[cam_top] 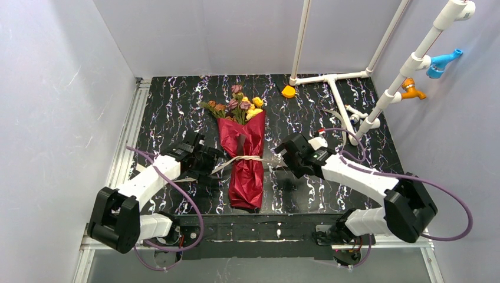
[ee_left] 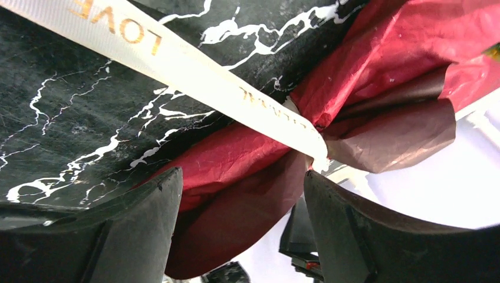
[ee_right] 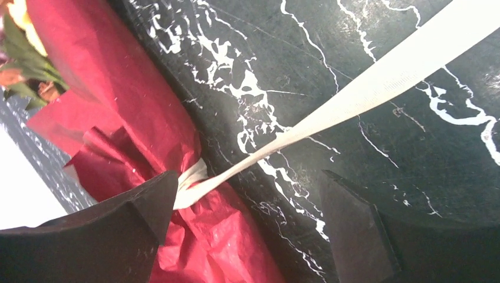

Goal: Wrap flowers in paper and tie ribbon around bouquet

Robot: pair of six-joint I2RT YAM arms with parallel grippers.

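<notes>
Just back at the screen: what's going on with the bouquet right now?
The bouquet lies on the black marbled table, flowers pointing away from the arms, already wrapped in red paper. The cream ribbon is cinched round its middle, with an end trailing to each side. The left gripper and right gripper flank it, both open, neither clamping the ribbon. I can't tell whether there is a proper knot.

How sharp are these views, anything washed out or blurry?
Top external: evenly lit and sharp. Left wrist: gold LOVE on the cream fabric ribbon reads clearly, background past the dark red crinkly paper blown out white. Right wrist: yellow artificial flowers soft in the corner.
</notes>
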